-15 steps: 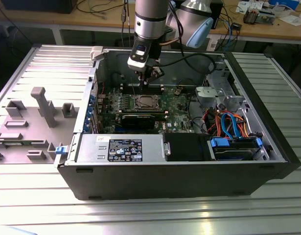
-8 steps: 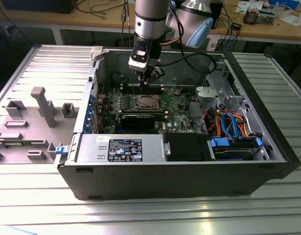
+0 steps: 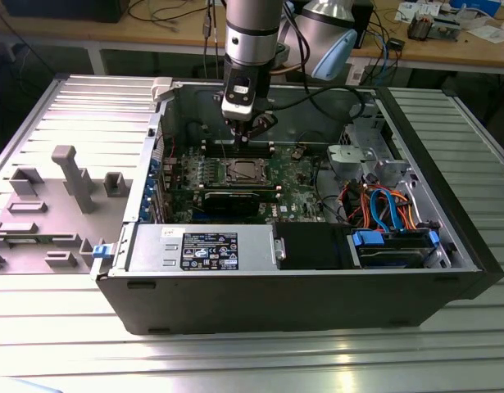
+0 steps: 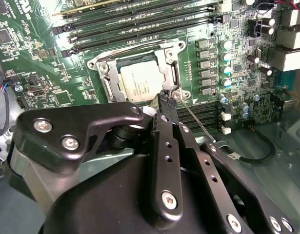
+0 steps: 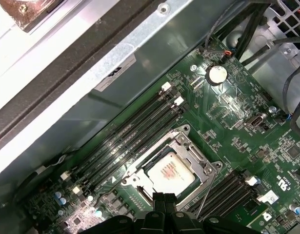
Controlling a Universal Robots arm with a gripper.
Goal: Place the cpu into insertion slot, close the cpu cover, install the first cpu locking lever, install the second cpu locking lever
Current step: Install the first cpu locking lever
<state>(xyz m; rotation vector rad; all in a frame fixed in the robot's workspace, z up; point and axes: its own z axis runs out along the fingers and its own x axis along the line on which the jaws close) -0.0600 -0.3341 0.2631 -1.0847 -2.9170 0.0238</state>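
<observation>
The cpu (image 4: pixel 141 82) lies flat in the insertion slot (image 4: pixel 175 48) on the green board, its silver top showing through the square opening of the cpu cover (image 4: pixel 105 73), which rests down over it. In the first wrist view the cpu (image 5: pixel 171 175) sits framed by the cpu cover (image 5: pixel 186 144). My gripper (image 4: pixel 167 99) is shut, its black tips together at one corner of the socket with nothing seen between them. Beside the tips a thin wire locking lever (image 4: pixel 198 122) slants up off the board. In the exterior view the gripper (image 3: pixel 250 131) hangs just behind the cpu (image 3: pixel 242 170).
Long black memory slots (image 4: pixel 135 24) flank the socket on both sides. The open computer case (image 3: pixel 276 291) holds a power supply (image 3: pixel 204 248), a black graphics card (image 3: pixel 235 199) and coloured cables (image 3: pixel 383 205). Grey fixtures (image 3: pixel 71 176) stand at the exterior view's left.
</observation>
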